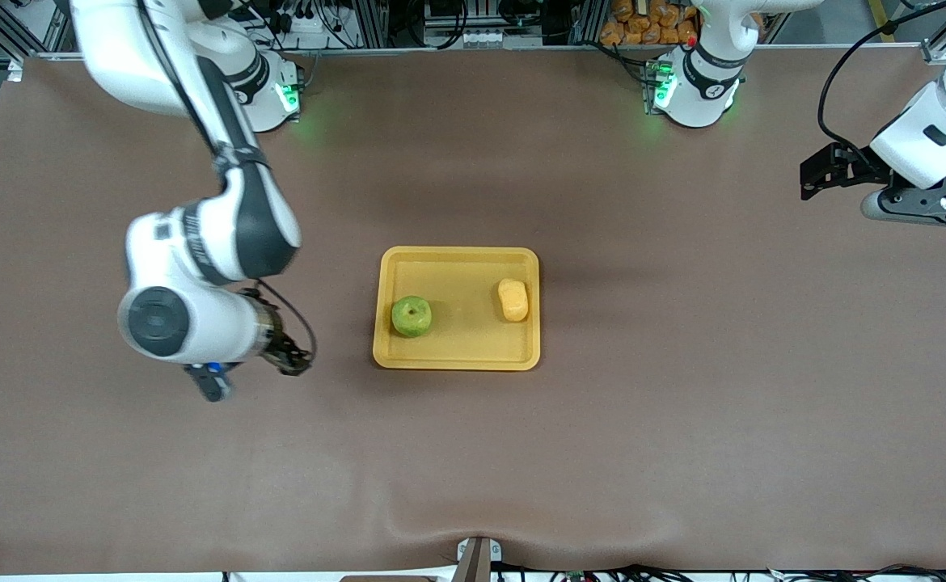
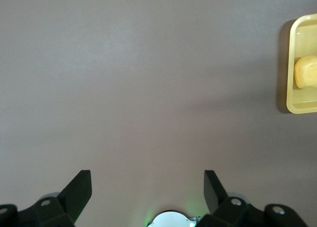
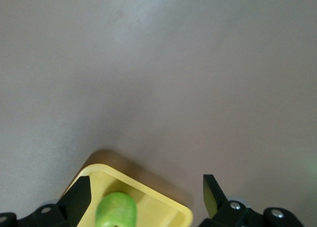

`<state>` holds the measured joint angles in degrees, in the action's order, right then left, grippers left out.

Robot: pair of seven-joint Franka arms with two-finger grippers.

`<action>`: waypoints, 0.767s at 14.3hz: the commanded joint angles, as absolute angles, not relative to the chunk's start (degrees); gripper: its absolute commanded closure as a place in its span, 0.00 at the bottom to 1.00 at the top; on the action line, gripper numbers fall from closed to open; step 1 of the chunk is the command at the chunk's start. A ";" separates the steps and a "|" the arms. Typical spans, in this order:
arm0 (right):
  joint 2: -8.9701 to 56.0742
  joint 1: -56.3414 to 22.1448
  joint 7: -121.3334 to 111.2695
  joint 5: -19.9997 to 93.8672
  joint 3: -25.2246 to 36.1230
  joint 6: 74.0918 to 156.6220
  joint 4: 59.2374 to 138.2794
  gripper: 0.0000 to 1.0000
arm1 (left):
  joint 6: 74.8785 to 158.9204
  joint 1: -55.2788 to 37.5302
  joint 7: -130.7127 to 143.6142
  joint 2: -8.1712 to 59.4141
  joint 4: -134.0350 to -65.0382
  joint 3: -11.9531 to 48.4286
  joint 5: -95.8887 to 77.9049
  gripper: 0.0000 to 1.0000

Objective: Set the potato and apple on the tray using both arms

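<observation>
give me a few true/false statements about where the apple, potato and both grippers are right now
1. The apple lies in the tray. True.
2. The potato lies on the bare table beside the tray. False: it lies in the tray, at the end toward the left arm.
3. The apple and the potato touch. False: they lie apart, at the tray's two ends.
4. The left gripper is open and holds nothing. True: it hangs over bare table toward the left arm's end.
5. The right gripper is shut on the apple. False: it is open and empty, off the tray toward the right arm's end.
</observation>
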<state>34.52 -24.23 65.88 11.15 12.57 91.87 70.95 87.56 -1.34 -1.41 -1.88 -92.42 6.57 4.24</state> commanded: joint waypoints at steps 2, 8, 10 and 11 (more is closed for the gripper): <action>30.07 -20.23 64.08 10.90 10.47 89.91 71.72 0.00 | 87.19 0.26 -2.02 -2.81 -92.90 6.50 3.18 0.00; 28.39 -8.88 60.66 10.37 -0.18 90.61 67.95 0.00 | 87.19 0.70 -1.76 -3.16 -92.99 7.12 1.76 0.00; 28.13 -4.51 53.30 10.98 -1.14 89.39 65.22 0.00 | 87.45 0.79 -2.63 -3.08 -92.90 7.03 2.45 0.00; 27.86 -1.87 50.91 10.99 -2.88 87.30 64.87 0.00 | 87.63 0.44 -2.64 -3.08 -92.81 7.12 4.20 0.00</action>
